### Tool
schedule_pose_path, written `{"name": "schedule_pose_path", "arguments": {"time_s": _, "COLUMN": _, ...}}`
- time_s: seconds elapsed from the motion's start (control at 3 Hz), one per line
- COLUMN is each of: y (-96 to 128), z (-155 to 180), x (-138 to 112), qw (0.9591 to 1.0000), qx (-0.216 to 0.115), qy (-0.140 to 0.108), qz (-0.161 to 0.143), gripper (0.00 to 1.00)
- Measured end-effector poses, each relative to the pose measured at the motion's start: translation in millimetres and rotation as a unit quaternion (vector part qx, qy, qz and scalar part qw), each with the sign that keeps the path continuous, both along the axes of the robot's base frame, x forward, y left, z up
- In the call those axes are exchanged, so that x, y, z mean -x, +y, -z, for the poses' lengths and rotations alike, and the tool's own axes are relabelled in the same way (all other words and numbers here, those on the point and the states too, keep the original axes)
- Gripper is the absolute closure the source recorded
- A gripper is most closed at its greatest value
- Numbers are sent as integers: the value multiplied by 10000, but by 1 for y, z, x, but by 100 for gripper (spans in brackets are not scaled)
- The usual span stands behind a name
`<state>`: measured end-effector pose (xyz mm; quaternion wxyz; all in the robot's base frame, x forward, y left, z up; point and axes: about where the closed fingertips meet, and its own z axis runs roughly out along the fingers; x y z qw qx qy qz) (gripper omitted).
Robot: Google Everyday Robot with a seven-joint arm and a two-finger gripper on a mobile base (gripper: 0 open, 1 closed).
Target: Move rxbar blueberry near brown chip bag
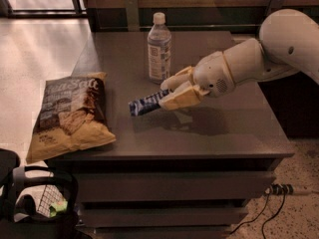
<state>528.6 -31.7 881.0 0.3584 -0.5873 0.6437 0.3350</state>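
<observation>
My gripper [172, 89] reaches in from the right over the middle of the table and is opening around the rxbar blueberry [144, 104], a small dark blue bar with white lettering. The bar sticks out to the left of the fingers [179, 97] and hangs a little above the tabletop. The brown chip bag [70, 114] lies flat at the table's left front corner, partly over the edge, a short gap left of the bar.
A clear water bottle [159, 49] with a white cap stands upright just behind the gripper. The grey table [229, 133] has drawers below. A dark object with a mesh part [35, 203] sits on the floor at lower left.
</observation>
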Motion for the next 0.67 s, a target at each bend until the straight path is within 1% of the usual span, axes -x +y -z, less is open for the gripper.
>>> {"name": "schedule_pose_path", "arguments": {"time_s": 0.33, "y": 3, "z": 0, "x": 1, "qw": 10000, "qx": 1, "qy": 2, "qz": -25, "gripper": 0}}
{"name": "schedule_pose_path", "arguments": {"time_s": 0.67, "y": 3, "z": 0, "x": 1, "qw": 10000, "qx": 1, "qy": 3, "qz": -30, "gripper": 0}}
